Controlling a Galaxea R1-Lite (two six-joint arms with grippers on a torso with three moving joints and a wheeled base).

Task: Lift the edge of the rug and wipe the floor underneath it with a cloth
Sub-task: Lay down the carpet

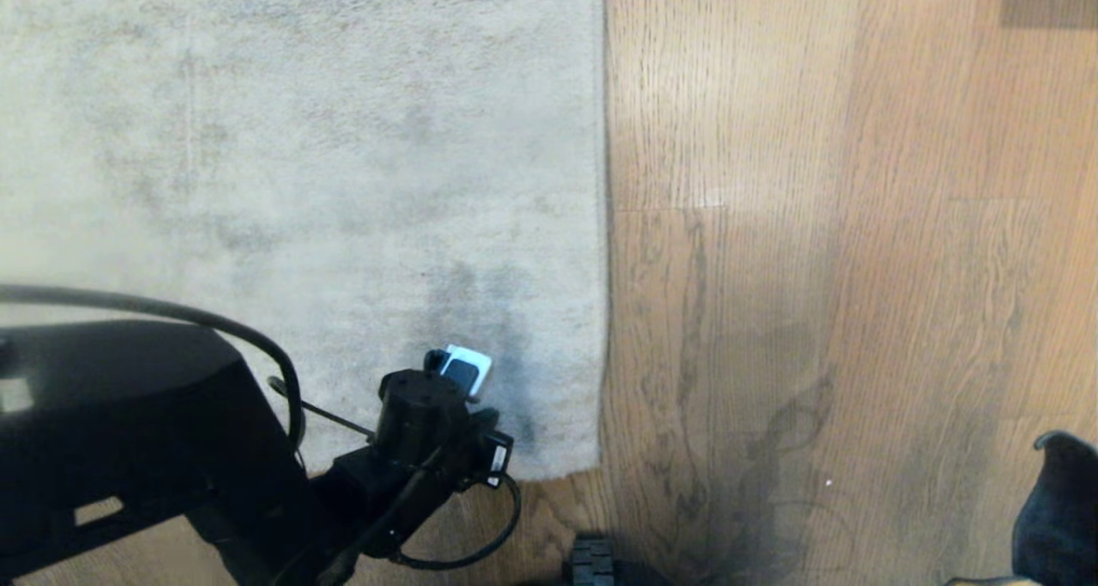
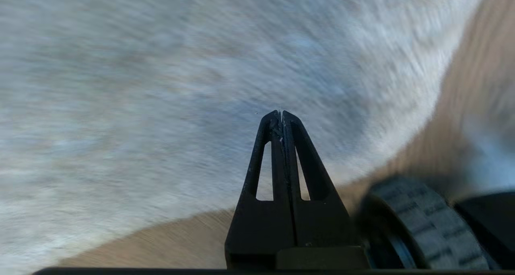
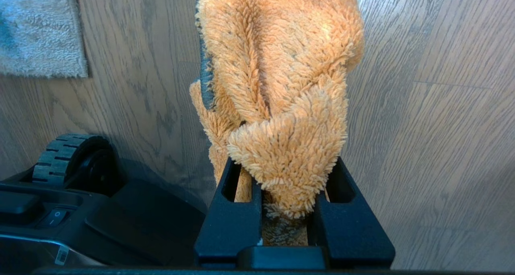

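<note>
The pale grey rug (image 1: 300, 183) lies flat, and its rug edge (image 1: 604, 226) runs straight down the middle of the head view to a near corner. Brown wood-grain floor (image 1: 815, 268) lies to the right of it. My left gripper (image 2: 281, 114) is shut and empty, hanging over the pile near that corner; from the head view only its wrist (image 1: 429, 414) shows. My right gripper (image 3: 281, 166) is shut on the orange fuzzy cloth (image 3: 281, 65), which hangs bunched over bare floor (image 3: 442, 106), apart from the rug corner (image 3: 40, 29).
My base's dark body and ribbed wheel (image 3: 68, 158) sit close beside the right gripper; a wheel (image 2: 426, 226) also shows near the left gripper. A dark part of the right arm (image 1: 1055, 509) is at the head view's lower right corner. A cable (image 1: 214, 329) loops off the left arm.
</note>
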